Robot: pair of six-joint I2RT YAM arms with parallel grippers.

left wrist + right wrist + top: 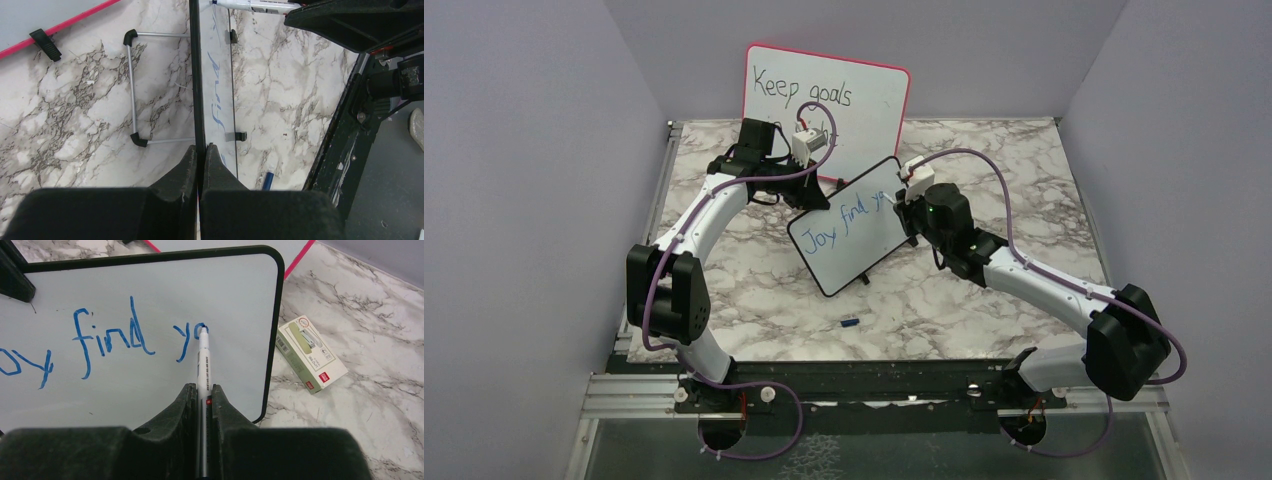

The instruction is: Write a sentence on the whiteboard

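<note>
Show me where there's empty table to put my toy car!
The table is bare between the whiteboard and the near edge, except a small blue cap. Its far right corner is bare too. It's crowded in the middle, where the left tool and right tool work at the whiteboard before the pink-framed board.

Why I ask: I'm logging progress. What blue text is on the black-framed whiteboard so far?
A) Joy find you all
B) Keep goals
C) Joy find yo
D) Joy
C: in the right wrist view the sentence on the whiteboard reads "find yo", with the marker tip at the "o"; the top view shows "Joy" before it.
</note>
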